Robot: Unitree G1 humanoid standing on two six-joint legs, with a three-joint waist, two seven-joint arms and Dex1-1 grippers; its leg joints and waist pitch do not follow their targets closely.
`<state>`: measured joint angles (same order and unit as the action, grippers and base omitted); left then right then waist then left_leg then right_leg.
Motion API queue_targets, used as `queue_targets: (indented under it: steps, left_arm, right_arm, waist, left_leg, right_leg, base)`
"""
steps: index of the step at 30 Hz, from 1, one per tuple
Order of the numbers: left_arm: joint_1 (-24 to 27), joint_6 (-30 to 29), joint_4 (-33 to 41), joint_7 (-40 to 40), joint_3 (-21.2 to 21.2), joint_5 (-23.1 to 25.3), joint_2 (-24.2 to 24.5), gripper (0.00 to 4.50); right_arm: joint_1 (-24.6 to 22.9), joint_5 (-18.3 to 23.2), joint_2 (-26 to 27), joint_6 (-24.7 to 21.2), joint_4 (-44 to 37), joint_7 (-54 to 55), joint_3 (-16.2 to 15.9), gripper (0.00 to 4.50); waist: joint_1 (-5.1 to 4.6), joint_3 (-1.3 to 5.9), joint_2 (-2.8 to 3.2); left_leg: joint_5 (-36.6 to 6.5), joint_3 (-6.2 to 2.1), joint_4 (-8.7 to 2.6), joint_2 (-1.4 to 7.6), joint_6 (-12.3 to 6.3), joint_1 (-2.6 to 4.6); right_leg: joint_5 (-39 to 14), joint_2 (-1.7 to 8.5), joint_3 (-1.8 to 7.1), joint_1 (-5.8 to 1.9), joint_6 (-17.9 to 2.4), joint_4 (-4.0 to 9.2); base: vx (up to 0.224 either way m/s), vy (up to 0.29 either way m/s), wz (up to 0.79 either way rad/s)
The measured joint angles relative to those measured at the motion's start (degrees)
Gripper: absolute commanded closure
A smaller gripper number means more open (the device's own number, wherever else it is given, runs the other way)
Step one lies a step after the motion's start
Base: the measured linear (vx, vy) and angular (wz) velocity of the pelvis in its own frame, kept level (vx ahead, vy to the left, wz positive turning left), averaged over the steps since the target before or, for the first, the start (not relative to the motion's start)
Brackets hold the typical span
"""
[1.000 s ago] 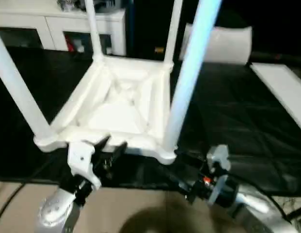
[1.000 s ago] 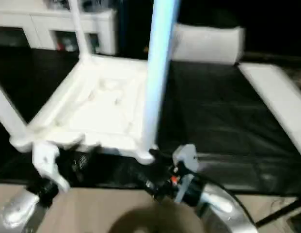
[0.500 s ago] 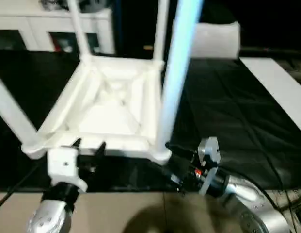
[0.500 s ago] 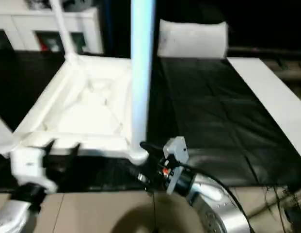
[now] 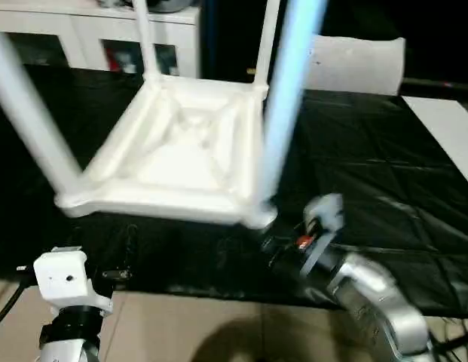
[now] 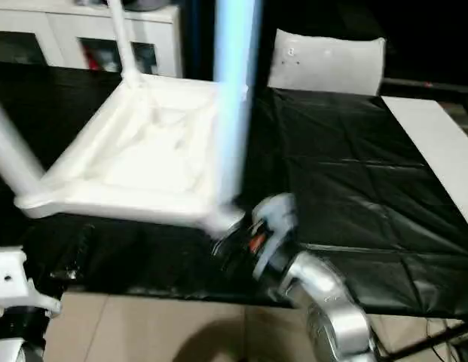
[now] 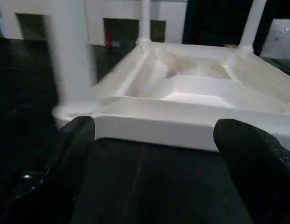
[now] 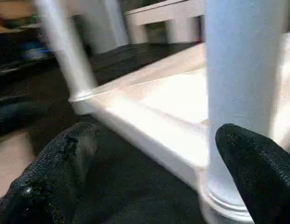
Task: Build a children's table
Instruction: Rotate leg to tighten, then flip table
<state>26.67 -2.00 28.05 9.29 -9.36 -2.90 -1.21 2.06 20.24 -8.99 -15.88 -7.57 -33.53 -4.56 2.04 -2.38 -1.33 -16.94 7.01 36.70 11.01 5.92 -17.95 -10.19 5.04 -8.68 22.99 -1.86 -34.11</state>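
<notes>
A black sheet [image 5: 369, 181] covers the work surface across the middle of the head views, with a tan floor [image 5: 218, 332] along the bottom edge. A white cabinet [image 5: 98, 45] with glass doors stands at the upper left, a white block [image 5: 358, 64] at the upper right, and a white board [image 5: 445, 132] runs down the right edge.

The table [image 5: 181, 162] lies upside down on the sheet, left of centre, its ribbed underside facing up. All four legs stand in the corner sockets and rise out of the top of the frame: two far legs, thin at the top centre, a near left leg [image 5: 30, 121], and a near right leg [image 5: 286, 98] that looks bluish.

The left gripper [image 7: 154, 172] is at the lower left of the head view, near the table's front edge but apart from it. In the left wrist view its two fingers [image 7: 65, 158] are spread wide with nothing between them.

The right gripper [image 8: 149, 177] is at the lower centre-right, just beside the near right corner socket. Its fingers [image 8: 257, 172] stand wide apart too, gripping nothing; one lies close against the base of the near right leg, though I cannot tell if it touches.
</notes>
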Motion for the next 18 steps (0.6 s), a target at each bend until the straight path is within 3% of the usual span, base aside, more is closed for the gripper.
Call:
queue_targets:
  steps: [3, 8, 13, 18]
  left_arm:
    - [-0.2, 2.4, -2.9, -0.3, -1.1, 0.0, 0.1, 0.05]
    - [-1.9, 4.3, -7.3, 0.4, -2.0, 0.0, 2.4, 0.05]
    - [-5.3, 5.4, -11.7, 2.2, -5.1, -1.9, 7.1, 0.05]
    - [-11.2, 4.6, -15.5, 4.0, -7.9, -4.1, 11.8, 0.05]
  right_arm:
    - [1.0, -0.6, 0.2, 1.8, 1.0, 3.3, 4.0, 0.00]
    - [-0.2, 0.0, -1.3, 2.0, 0.7, 1.8, 4.4, 0.00]
    - [-5.5, 3.2, -5.2, -0.8, -3.9, -6.0, 0.0, 0.00]
    - [-6.8, 7.5, -7.5, -5.1, -8.3, -11.7, -3.3, 0.00]
  waist:
    - [-0.04, 0.00, 0.00]
    - [-0.16, 0.09, -0.19]
    - [-0.04, 0.19, -0.33]
    - [-0.04, 0.25, -0.53]
  left_leg:
    - [0.1, 0.17, 0.00, 0.00, -0.12, 0.01]
    - [0.1, 0.09, -0.01, 0.01, -0.14, -0.03]
    - [0.2, 0.05, -0.23, 0.03, -0.24, -0.05]
    - [0.3, 0.09, -0.26, 0.05, -0.44, -0.12]
  right_leg:
    - [0.0, 0.02, 0.19, -0.15, 0.1, 0.09]
    - [0.1, 0.01, 0.15, -0.14, 0.1, 0.06]
    - [0.1, -0.05, 0.20, -0.12, 0.2, 0.04]
    - [0.0, -0.09, 0.29, -0.06, 0.3, 0.06]
  base:
    - [0.000, 0.000, 0.00]
    - [0.000, 0.000, 0.00]
    - [0.000, 0.000, 0.00]
    - [0.000, 0.000, 0.00]
